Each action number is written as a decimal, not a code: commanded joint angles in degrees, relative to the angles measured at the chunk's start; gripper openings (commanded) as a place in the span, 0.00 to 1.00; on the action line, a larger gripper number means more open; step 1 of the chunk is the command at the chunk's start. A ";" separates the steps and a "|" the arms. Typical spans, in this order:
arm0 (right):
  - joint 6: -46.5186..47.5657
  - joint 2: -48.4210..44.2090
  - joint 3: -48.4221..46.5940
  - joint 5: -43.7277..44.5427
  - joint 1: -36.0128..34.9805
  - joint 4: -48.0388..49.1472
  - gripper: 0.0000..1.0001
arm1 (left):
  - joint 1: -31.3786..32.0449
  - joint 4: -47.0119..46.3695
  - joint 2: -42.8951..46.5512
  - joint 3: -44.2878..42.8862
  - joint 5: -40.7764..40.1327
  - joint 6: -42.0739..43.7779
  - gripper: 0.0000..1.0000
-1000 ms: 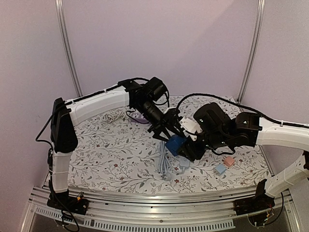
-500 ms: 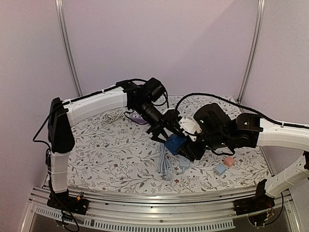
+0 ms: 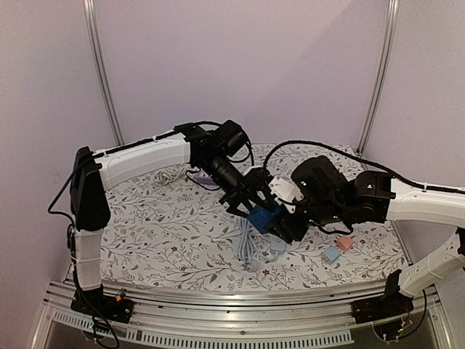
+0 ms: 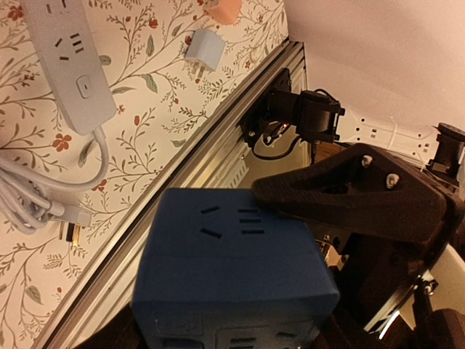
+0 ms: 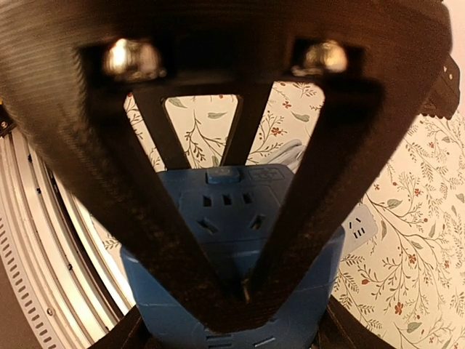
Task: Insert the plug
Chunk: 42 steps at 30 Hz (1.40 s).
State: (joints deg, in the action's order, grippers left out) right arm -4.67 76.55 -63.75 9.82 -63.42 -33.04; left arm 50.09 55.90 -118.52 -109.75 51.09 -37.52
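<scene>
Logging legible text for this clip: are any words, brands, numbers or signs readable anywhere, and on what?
No text can be read in any view.
On the blue cube-shaped socket block: only socket slots, no lettering visible.
On the white power strip: slots and a button, no lettering visible.
On the small pale blue adapter: too small to tell.

Dim, warm wrist views; the close fingers (image 5: 73, 145) blur darkly.

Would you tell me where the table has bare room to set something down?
Bare: the left front of the cloth, between the left arm's base and the coiled cable. Crowded: the centre, where the right pincer holds the blue socket cube above the power strip.
</scene>
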 commanded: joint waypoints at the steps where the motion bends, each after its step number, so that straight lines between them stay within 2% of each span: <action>1: -1.69 -0.39 -0.55 4.06 -0.05 0.15 0.45 | 0.83 -1.36 2.90 0.41 0.89 -0.88 0.01; 2: -3.15 -0.08 -1.06 5.41 -0.07 -0.57 0.54 | 0.74 -1.50 3.12 0.46 0.55 -0.97 0.00; 4: -5.32 0.49 -1.71 6.58 -0.12 -1.73 0.65 | 0.41 -1.67 3.95 0.78 -0.29 -1.14 0.00; 9: -9.95 -0.89 -0.54 8.33 -0.04 -2.11 0.82 | -1.65 -2.73 6.56 3.27 -2.57 -1.75 0.00; 10: -10.41 -1.34 0.05 8.66 -0.04 -2.03 0.87 | -2.23 -2.97 7.19 3.84 -2.93 -1.90 0.00; 11: -11.07 -2.28 0.49 9.15 -0.08 -2.00 0.97 | -2.72 -3.13 7.57 4.44 -3.31 -1.96 0.00; 12: -11.74 -2.92 0.92 9.57 -0.09 -1.85 0.99 | -3.43 -3.13 8.08 4.84 -3.62 -1.84 0.00; 15: -13.01 -4.75 2.24 11.36 -0.05 -2.06 0.99 | -4.85 -3.05 9.34 5.73 -4.82 -1.54 0.00; 20: -18.73 -7.27 4.94 15.49 0.96 -2.90 0.99 | -6.92 0.21 11.27 5.40 -11.30 0.44 0.00; 25: -27.74 -6.22 5.55 12.42 7.68 -6.39 0.97 | -7.07 2.46 14.49 4.81 -20.24 4.78 0.00; 28: -31.80 -4.23 3.40 12.51 9.26 -8.65 0.93 | -6.78 2.55 16.71 4.98 -26.11 6.66 0.00; 31: -37.36 1.28 -1.46 13.79 9.43 -13.56 0.90 | -6.76 2.64 18.67 5.56 -31.38 7.81 0.00; 34: -41.47 9.64 -7.16 10.76 9.51 -18.30 0.89 | -6.77 2.79 19.78 6.06 -33.86 8.32 0.00; 39: -42.28 23.27 -15.53 3.57 9.45 -25.02 0.92 | -6.67 2.75 21.26 7.28 -36.72 8.23 0.00; 42: -42.35 27.41 -17.62 0.61 9.54 -25.58 0.93 | -6.56 2.61 23.10 8.34 -38.64 8.89 0.00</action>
State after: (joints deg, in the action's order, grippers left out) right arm -44.73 99.18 -78.70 15.92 -53.98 -52.66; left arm 43.24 58.33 -98.04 -103.02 16.67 -30.20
